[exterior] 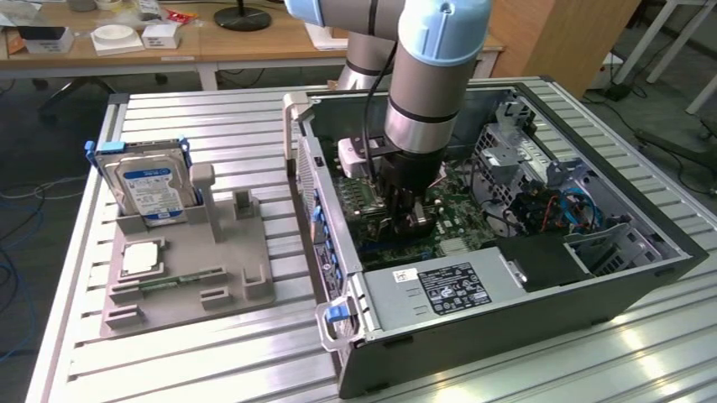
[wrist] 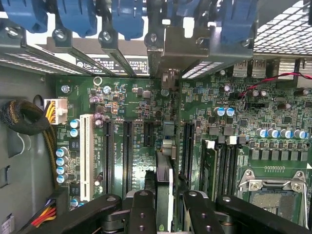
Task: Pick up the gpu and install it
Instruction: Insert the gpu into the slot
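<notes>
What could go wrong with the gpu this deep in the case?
1. The gpu sits edge-on in the gripper over the motherboard; if it isn't lined up with a slot, pressing down could stress both.
2. Its bracket end may catch the rear slot brackets.
3. The arm is low in the case; the wall and drive cage are close.

Wooden desk [exterior: 224,42], perhaps grey floor [exterior: 45,126]
</notes>
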You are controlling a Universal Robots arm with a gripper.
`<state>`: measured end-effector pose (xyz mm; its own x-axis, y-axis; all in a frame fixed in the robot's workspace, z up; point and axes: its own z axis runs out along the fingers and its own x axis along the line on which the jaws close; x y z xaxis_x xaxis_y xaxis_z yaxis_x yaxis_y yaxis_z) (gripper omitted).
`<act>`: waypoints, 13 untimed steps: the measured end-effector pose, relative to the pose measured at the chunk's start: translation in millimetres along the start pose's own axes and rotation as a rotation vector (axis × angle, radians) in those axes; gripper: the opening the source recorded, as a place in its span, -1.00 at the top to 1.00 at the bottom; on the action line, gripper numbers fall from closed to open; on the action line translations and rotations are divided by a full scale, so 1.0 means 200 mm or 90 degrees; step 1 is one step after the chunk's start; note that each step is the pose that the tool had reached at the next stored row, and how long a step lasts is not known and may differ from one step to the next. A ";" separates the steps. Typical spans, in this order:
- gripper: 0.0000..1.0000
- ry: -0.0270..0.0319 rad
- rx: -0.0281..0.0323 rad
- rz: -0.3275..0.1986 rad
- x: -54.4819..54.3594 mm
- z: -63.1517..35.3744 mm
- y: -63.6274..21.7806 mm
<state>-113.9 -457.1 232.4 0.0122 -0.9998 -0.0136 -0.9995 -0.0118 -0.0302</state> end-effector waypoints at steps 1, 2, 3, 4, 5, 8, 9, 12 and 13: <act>0.47 0.0000 0.0000 0.000 0.00 0.000 0.000; 0.47 0.0000 0.0000 0.000 0.00 0.000 0.000; 0.47 0.0000 0.0000 0.000 0.00 0.000 0.000; 0.47 0.0000 0.0000 0.000 0.00 0.000 0.000; 0.47 0.0000 0.0000 0.000 0.00 0.000 0.000; 0.47 -0.0001 0.0001 0.000 0.00 0.000 0.000; 0.47 -0.0005 0.0002 0.000 0.00 0.000 0.000; 0.33 -0.0010 0.0006 0.000 0.00 0.001 0.001; 0.33 -0.0008 0.0007 0.000 0.00 -0.003 0.000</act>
<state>-114.0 -457.0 233.1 0.0120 -0.9998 -0.0148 -0.9994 -0.0115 -0.0313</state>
